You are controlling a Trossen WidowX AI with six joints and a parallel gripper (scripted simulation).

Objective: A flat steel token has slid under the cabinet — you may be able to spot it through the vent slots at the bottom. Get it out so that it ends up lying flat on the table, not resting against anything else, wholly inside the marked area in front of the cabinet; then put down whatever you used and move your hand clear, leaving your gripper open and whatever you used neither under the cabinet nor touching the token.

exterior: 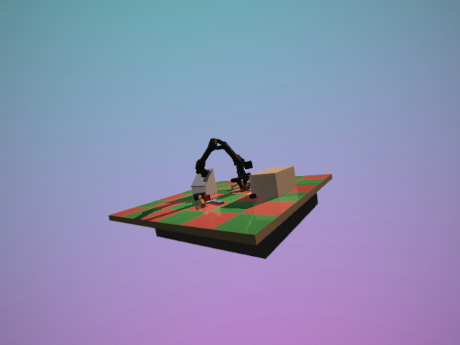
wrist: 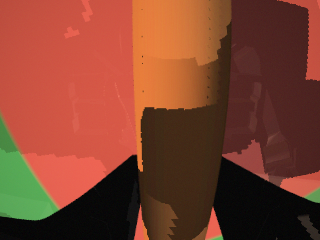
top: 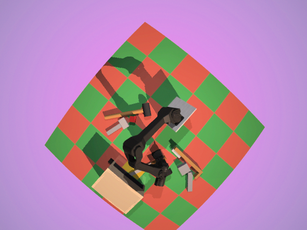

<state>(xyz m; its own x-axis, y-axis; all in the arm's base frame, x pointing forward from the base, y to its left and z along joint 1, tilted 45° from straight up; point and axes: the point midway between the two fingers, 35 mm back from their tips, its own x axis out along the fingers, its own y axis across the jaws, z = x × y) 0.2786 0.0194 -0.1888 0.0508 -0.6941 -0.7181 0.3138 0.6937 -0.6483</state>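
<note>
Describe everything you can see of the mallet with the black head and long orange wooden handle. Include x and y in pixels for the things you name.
The mallet (top: pixel 135 112) (exterior: pixel 200 200) lies on its side on the red-and-green checkered table (top: pixel 189 80) (exterior: pixel 200 219), beyond the gripper's grasp. Its blocky, dark, rubbery-looking head sits crosswise on a straight handle that looks like wood, partly shaded midway. It appears whole. A small red block (top: pixel 133 120) (exterior: pixel 206 197) and a grey hammer-shaped piece (top: pixel 123 123) (exterior: pixel 215 202) lie close beside the handle; whether either touches it, I can't tell.
</note>
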